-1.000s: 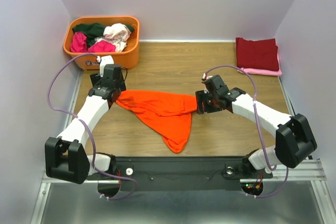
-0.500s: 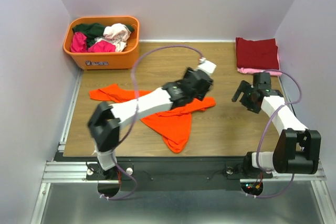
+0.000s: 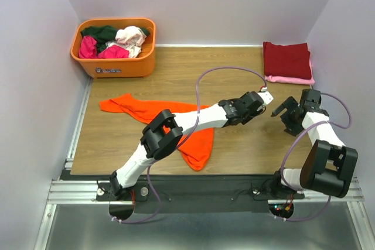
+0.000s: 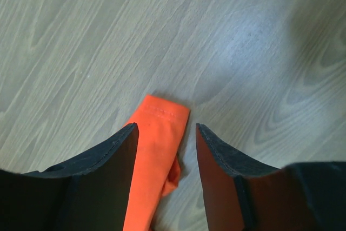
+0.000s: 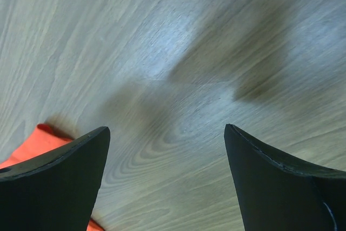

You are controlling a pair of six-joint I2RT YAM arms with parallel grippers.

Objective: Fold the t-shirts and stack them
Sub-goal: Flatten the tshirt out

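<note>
The bright orange t-shirt (image 3: 176, 118) lies stretched across the table, one end at the left and a rumpled part hanging toward the near edge. My left gripper (image 3: 261, 102) is reached far to the right. In the left wrist view it (image 4: 165, 131) is half open, with the shirt's hemmed end (image 4: 157, 150) lying on the wood between the fingers, close to the left one. My right gripper (image 3: 284, 112) is open over bare wood (image 5: 166, 131), empty; a bit of orange cloth (image 5: 46, 136) shows at its lower left.
A folded dark red shirt (image 3: 287, 58) lies on a pink one (image 3: 291, 79) at the back right. An orange plastic tub (image 3: 117, 62) at the back left holds dark green, magenta and whitish-pink shirts. White walls enclose the table.
Both grippers were at the shirt's ends a second ago. The left arm has swept right across the table; the right gripper has let go and moved right. The left gripper is now half open and closing.
</note>
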